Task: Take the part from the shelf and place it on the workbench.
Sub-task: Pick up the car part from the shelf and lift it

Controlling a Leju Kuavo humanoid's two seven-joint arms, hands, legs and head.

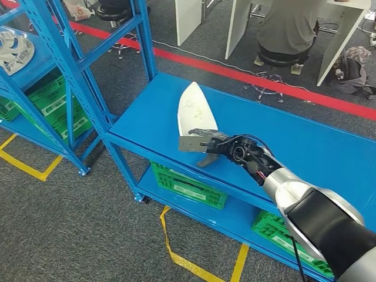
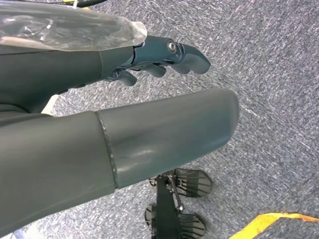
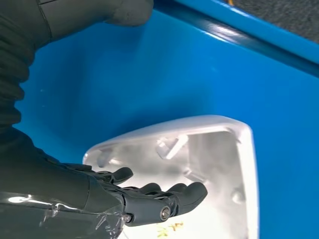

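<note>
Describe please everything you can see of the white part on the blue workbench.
The white part is a pale, leaf-shaped shell, seemingly moulded plastic, pointed at its far end and wider near the robot. It lies on the blue workbench, near the back edge. The right wrist view shows its hollow inner side up, with small ribs and clips and some yellow marks. The right hand is at its near end, fingers spread over it; whether it touches cannot be told.

In your head view the right hand (image 1: 208, 145) covered the near end of the white part (image 1: 194, 108), so contact there was probably unreadable. The right wrist view cropped the part (image 3: 211, 169) at its edge. The seated person (image 1: 288, 29) was cut off above the waist.
</note>
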